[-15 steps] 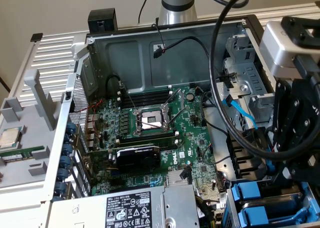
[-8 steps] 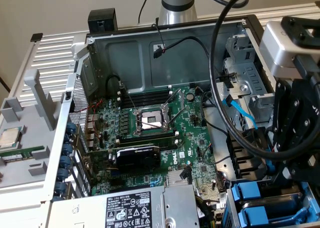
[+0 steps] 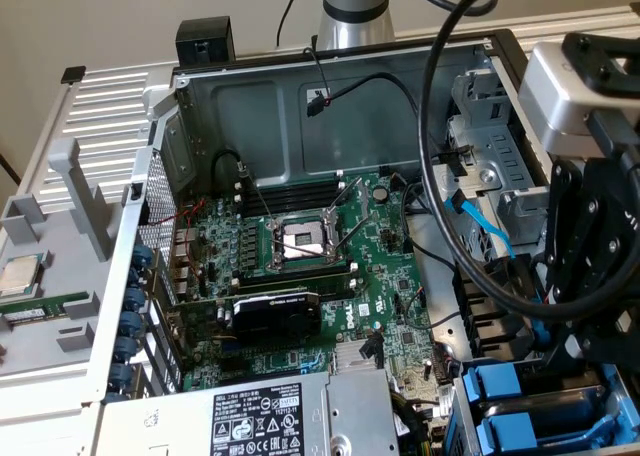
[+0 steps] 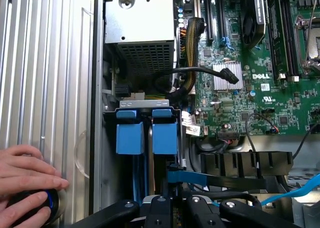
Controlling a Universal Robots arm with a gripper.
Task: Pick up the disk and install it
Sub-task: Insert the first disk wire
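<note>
— Blue carriers (image 4: 126, 130), two of them, are sitting side by side in the drive bay (image 4: 107, 138) at the case corner, next to the power-supply box (image 4: 142, 23). You're looking at the disk (image 4: 164, 133) as the one nearer the motherboard (image 4: 260, 88), I think; its silver body is hiding inside the bay, so I'm not certain.

— And the gripper?

— You're seeing the gripper (image 4: 175, 208) hanging right over that same carrier in the wrist view. In the exterior view the gripper (image 3: 590, 341) is hovering at the right, just above the blue carriers. Whether it's closed or apart, can't tell; whether it's touching the disk, can't tell either.

— Anything else nearby?

— A hand (image 4: 27, 173) is resting on a black knob w/ a blue ring (image 4: 47, 200), outside the case wall, on the ribbed silver panel (image 4: 50, 63).
</note>
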